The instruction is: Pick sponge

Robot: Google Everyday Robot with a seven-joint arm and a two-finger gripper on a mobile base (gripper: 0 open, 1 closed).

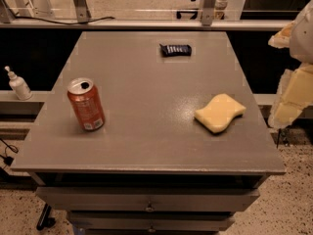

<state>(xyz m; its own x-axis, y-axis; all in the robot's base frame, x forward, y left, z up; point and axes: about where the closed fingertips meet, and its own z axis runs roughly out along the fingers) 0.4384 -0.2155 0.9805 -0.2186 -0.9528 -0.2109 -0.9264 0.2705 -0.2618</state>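
The sponge (pixel 220 112) is a pale yellow foam pad with a wavy outline. It lies flat on the right side of the grey table (pixel 146 106), near the right edge. My gripper (pixel 286 66) hangs at the right edge of the view, beyond the table's right side and above the sponge's level. Its pale yellow blocky fingers (pixel 292 94) stand apart, open and empty. It is apart from the sponge, up and to the right of it.
An orange soda can (pixel 86 105) stands upright on the left of the table. A small dark packet (pixel 175 49) lies near the far edge. A white pump bottle (pixel 18 84) stands on a ledge to the left. Drawers (pixel 149 199) sit below the tabletop.
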